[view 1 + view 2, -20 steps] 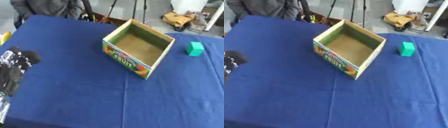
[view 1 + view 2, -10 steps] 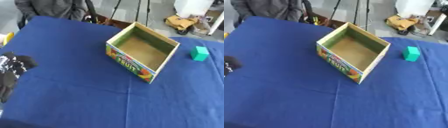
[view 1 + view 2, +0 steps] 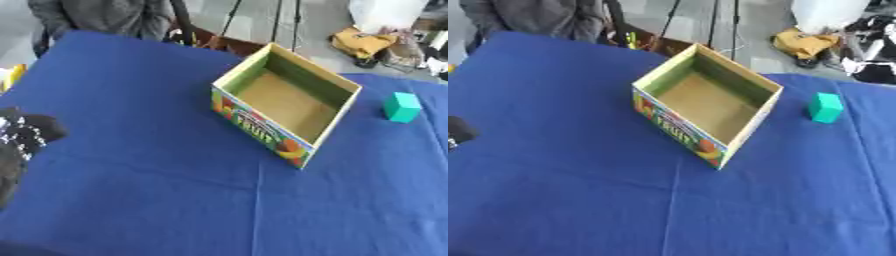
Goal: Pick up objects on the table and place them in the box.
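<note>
An open cardboard box (image 3: 343, 85) with a colourful fruit print on its front wall stands in the middle of the blue table; nothing shows inside it. A teal block (image 3: 402, 107) stands upright on the cloth to the right of the box, apart from it. My left hand (image 3: 19, 142) shows at the left edge, black, well left of the box and holding nothing that I can see. How its fingers are set does not show. My right hand shows at the upper right edge of both views.
A blue cloth (image 3: 157, 200) covers the table, with a wide bare stretch in front of the box. A person stands past the far edge at upper left. Tripod legs, a yellow bag (image 3: 367, 42) and clutter lie on the floor beyond the table.
The whole picture has shifted, so the camera has moved. My left hand shows less of itself at the left edge. Box and block have not moved on the cloth.
</note>
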Action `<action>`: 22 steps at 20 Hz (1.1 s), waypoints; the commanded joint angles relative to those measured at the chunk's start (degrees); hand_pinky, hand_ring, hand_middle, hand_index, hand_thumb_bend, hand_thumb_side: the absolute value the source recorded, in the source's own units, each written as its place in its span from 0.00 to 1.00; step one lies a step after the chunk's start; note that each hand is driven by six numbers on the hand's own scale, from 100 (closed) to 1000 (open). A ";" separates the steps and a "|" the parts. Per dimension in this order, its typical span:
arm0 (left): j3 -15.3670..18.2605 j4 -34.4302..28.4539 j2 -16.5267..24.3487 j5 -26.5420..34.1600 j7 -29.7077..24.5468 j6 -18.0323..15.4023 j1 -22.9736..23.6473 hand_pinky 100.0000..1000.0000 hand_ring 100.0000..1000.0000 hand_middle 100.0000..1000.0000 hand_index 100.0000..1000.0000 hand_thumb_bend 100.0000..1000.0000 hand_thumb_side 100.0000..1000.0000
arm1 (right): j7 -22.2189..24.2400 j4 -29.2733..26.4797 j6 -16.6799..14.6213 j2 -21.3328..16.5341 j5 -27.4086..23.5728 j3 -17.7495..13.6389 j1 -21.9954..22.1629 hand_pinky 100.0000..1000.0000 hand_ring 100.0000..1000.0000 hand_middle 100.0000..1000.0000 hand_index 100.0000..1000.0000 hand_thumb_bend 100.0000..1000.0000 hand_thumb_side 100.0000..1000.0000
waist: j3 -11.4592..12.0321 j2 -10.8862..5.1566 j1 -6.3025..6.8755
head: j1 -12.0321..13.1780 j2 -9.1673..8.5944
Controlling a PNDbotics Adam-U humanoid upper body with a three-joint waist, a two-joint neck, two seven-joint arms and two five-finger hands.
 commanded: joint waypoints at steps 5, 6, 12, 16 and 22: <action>-0.14 -1.31 1.58 -0.47 -0.81 -0.29 -0.95 0.85 0.65 0.53 0.64 0.38 1.00 | 2.88 2.64 -1.16 -2.77 3.55 -1.01 -0.56 0.82 0.89 0.78 0.82 0.01 0.01 | -0.07 -0.25 0.21 | -0.60 0.29; -0.15 -1.31 1.59 -0.49 -0.92 -0.31 -0.97 0.85 0.65 0.53 0.64 0.38 1.00 | 3.40 2.96 -1.19 -2.80 3.44 -1.08 -0.50 0.82 0.90 0.78 0.82 0.02 0.01 | -0.08 -0.16 0.20 | -0.70 0.40; -0.06 -1.36 1.72 -0.63 -1.42 -0.51 -1.02 0.85 0.65 0.53 0.64 0.38 1.00 | 6.62 3.54 -1.37 -2.97 2.69 -1.18 -0.07 0.84 0.93 0.82 0.86 0.08 0.04 | 0.01 0.38 0.15 | -1.68 1.08; -0.03 -1.41 1.86 -0.69 -1.75 -0.65 -1.06 0.85 0.65 0.53 0.64 0.38 1.00 | 9.64 2.95 -1.56 -3.17 2.21 -1.15 0.06 0.87 0.97 0.86 0.90 0.16 0.09 | 0.08 0.86 0.14 | -2.56 1.80; -0.04 -1.48 2.10 -0.67 -2.33 -0.88 -1.17 0.85 0.65 0.53 0.64 0.37 1.00 | 13.55 1.23 -1.52 -3.47 1.21 -1.26 -0.20 0.89 0.98 0.88 0.91 0.20 0.12 | 0.35 1.58 0.24 | -4.39 2.82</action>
